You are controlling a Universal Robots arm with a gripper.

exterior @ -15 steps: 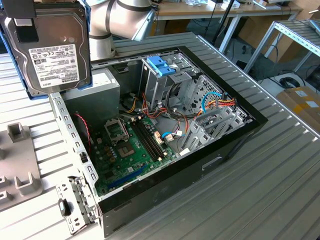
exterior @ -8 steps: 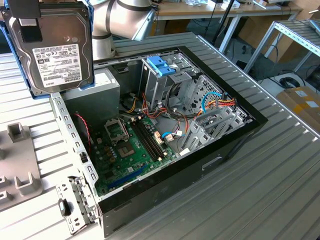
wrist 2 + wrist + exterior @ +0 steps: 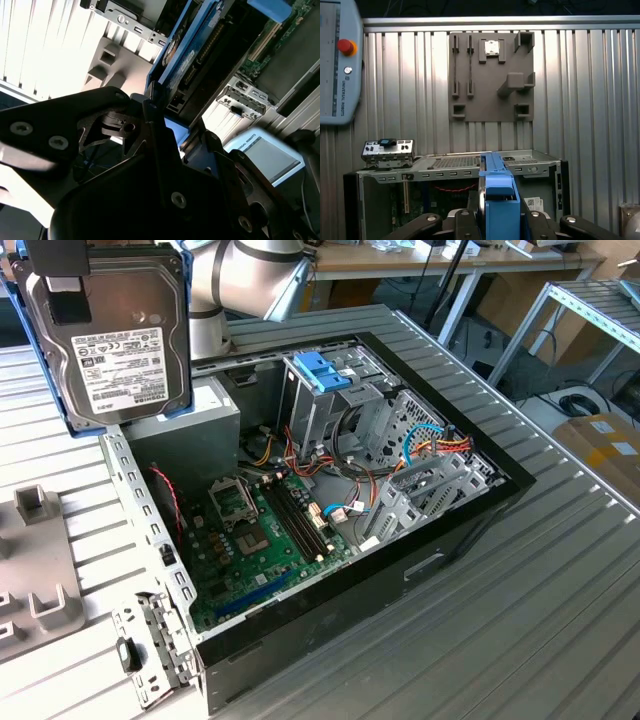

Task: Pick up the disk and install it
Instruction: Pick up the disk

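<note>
The disk hangs upright in the air at the exterior view's upper left, over the corner of the open computer case. It is silver-grey with a white label and a blue carrier frame. My gripper is shut on its top edge, one black finger lying across the label side. In the first wrist view the blue frame edge of the disk stands between my fingers, above the case. The second wrist view has the disk edge-on beyond my gripper.
Inside the case stand a metal drive cage with a blue latch, a green motherboard, cables and a grey box. A grey fixture plate and a small metal bracket lie on the ribbed table. A pendant lies beside.
</note>
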